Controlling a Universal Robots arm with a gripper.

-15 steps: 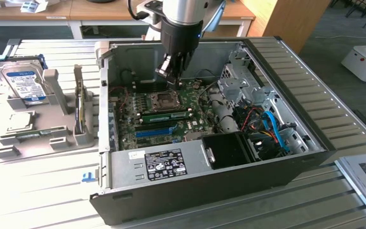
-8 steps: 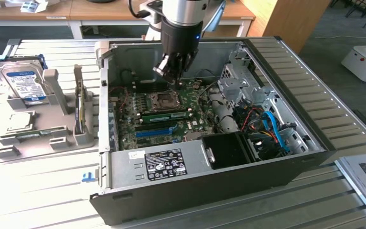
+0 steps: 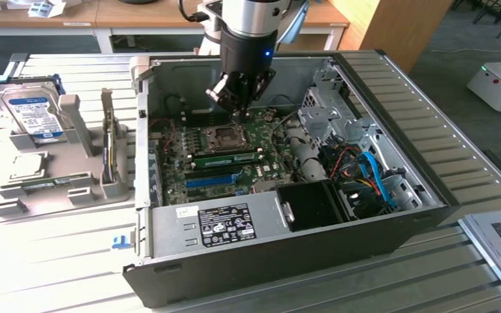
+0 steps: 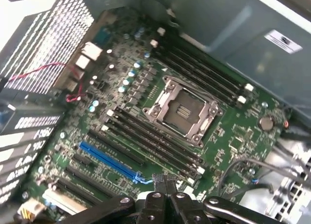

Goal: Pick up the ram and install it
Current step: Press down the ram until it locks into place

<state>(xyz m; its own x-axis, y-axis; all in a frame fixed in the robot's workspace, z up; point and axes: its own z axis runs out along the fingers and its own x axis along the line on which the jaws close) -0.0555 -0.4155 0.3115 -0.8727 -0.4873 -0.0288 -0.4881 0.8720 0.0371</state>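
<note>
My gripper (image 3: 235, 107) hangs inside the open PC case, just above the CPU socket (image 3: 226, 135). Its fingertips (image 4: 160, 181) are pressed together and shut with nothing between them. A green ram stick (image 3: 225, 157) with dark chips stands in a motherboard slot between the socket and the long blue slot (image 3: 209, 180), a little in front of and below the gripper. A like green stick (image 3: 49, 182) lies in the grey holder on the exterior view's left. In the wrist view the socket (image 4: 182, 111), the black memory slots (image 4: 150, 136) and the blue slot (image 4: 109, 162) lie beneath the fingers.
The case walls (image 3: 390, 124) surround the motherboard, with the power supply (image 3: 224, 225) at the near left and the drive cage (image 3: 325, 107) and loose cables (image 3: 368, 173) on the exterior view's right. The grey holder (image 3: 76, 189) also carries a hard drive (image 3: 31, 112), a CPU (image 3: 23, 166) and an upright card (image 3: 107, 147).
</note>
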